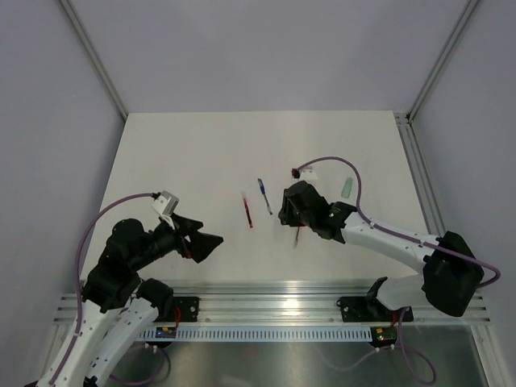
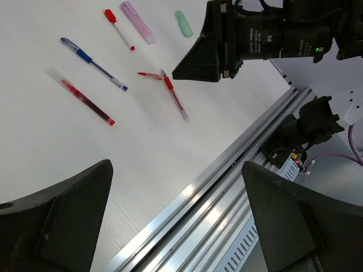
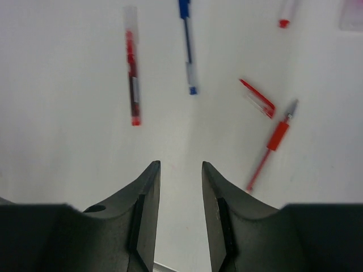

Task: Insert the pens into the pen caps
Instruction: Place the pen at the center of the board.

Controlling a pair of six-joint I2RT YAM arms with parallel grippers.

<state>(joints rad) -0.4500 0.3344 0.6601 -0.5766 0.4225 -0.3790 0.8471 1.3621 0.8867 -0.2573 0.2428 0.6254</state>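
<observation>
- Two black grippers show in the top view. The left gripper (image 1: 201, 240) sits at lower left, its fingers spread wide on nothing. The right gripper (image 1: 286, 214) hangs mid-frame over the white table (image 1: 185, 153), and its finger gap cannot be read from here.
- To the left of the right gripper lie a red pen (image 1: 247, 211) and a blue pen (image 1: 264, 196), thin slivers near each other but apart. A pale green marker (image 1: 347, 188) lies at the right.
- The left wrist view adds detail. The red pen has a clear barrel with dark ink, and the blue pen has a blue grip.
- Along the top edge of this view lie a white pen with a red cap (image 2: 119, 28) and a pink marker (image 2: 138, 21).
- Mid-frame, a loose red cap (image 2: 149, 75) lies just beside the tip of an uncapped red pen (image 2: 174, 96), under the right gripper.
- A ribbed aluminium rail (image 2: 227, 181) crosses the lower right. The left gripper's matte black fingers (image 2: 68, 226) fill both bottom corners.
- Only the right wrist view settles the right gripper. Its curved black fingers (image 3: 144, 215) stand apart with a narrow gap, and only bare table shows between them.
- In that view the red cap, with its clip, and the blurred uncapped pen lie at the right of the frame.
</observation>
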